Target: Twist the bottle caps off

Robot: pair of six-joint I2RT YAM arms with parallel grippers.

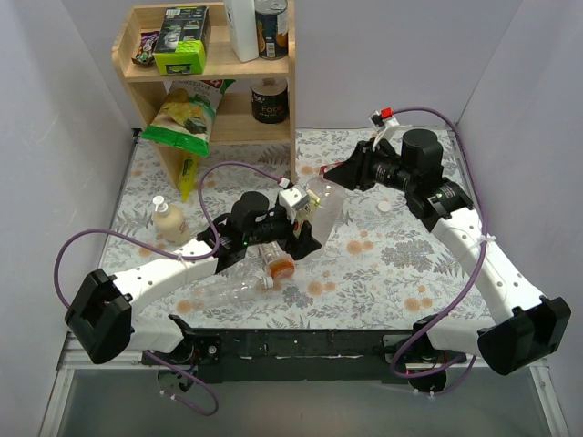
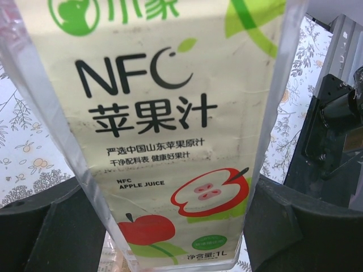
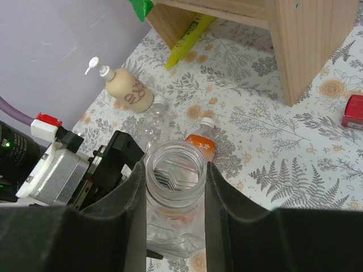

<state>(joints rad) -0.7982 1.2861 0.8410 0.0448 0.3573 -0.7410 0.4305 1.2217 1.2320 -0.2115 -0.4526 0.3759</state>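
Note:
A big clear juice bottle [image 1: 326, 202] with an apple label [image 2: 170, 113] is held up over the middle of the table. My left gripper [image 2: 176, 226] is shut on its body. The bottle's neck [image 3: 174, 170] is open, with no cap on it, and my right gripper [image 3: 174, 187] is shut on that neck from both sides. A small white cap [image 1: 385, 207] lies loose on the table to the right. An orange bottle [image 3: 199, 141] with a white cap [image 3: 208, 122] lies below, beside a clear bottle [image 1: 228, 293].
A wooden shelf [image 1: 209, 73] with tins, a box and a chips bag [image 1: 187, 114] stands at the back left. A cream pump bottle [image 3: 130, 90] stands near the left wall. A small red object [image 3: 353, 111] lies by the shelf's foot.

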